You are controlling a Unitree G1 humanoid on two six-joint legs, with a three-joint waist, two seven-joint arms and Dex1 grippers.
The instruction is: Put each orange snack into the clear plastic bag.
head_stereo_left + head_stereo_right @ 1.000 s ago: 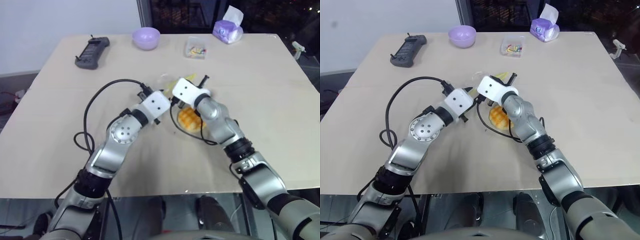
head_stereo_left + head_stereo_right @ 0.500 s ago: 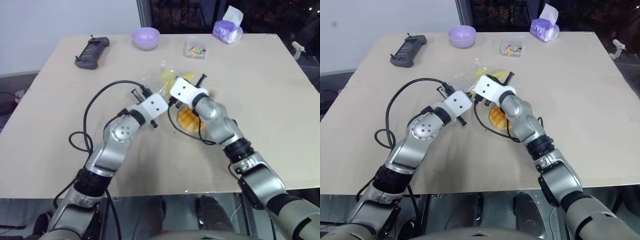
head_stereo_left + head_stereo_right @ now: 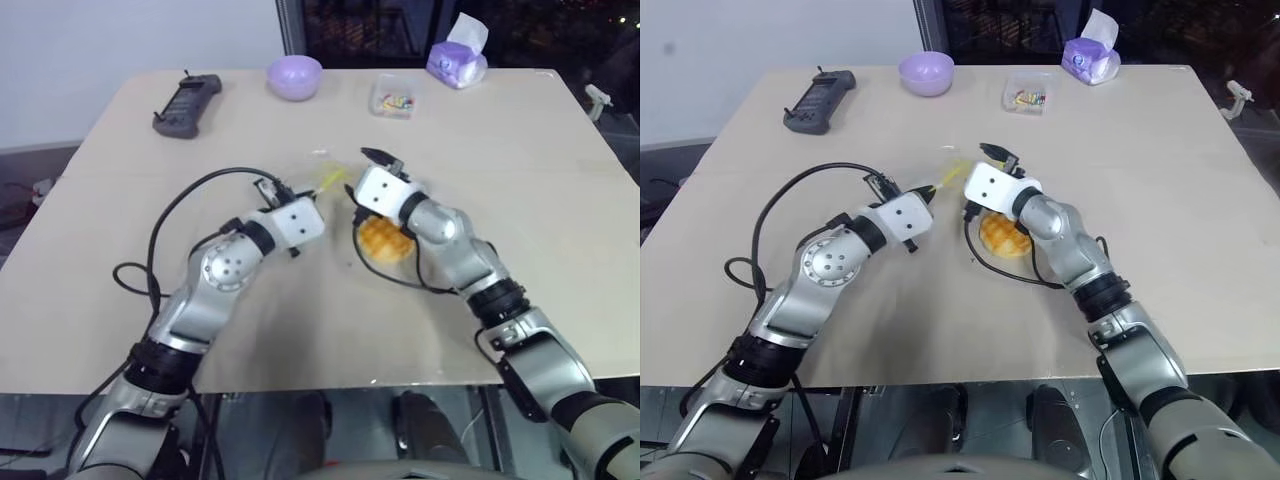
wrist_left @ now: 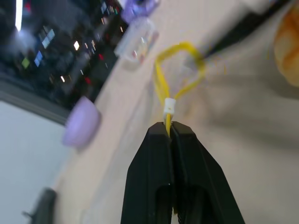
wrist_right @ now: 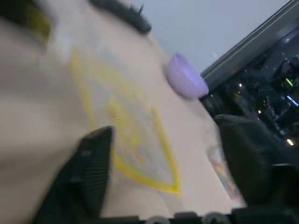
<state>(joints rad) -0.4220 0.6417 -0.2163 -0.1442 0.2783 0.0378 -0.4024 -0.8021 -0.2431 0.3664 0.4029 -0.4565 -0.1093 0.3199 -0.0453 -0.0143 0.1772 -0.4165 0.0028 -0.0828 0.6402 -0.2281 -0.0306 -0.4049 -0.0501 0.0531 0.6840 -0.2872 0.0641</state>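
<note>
Left gripper [image 4: 169,135] is clenched on the yellow strip at the mouth of the clear plastic bag [image 3: 325,178], which lies near the table's [image 3: 560,200] centre. Right gripper [image 5: 163,163] stands with its fingers spread, gripping nothing, just at 3 o'clock of the bag. One orange bun [image 3: 384,240] sits on the table under the right forearm, at 4 o'clock of the bag

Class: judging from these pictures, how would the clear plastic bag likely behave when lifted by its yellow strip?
Probably floppy: the clear plastic bag looks thin and crinkled. Likely light, since the left pincer holds it by its yellow strip alone. Possibly slippery.
</note>
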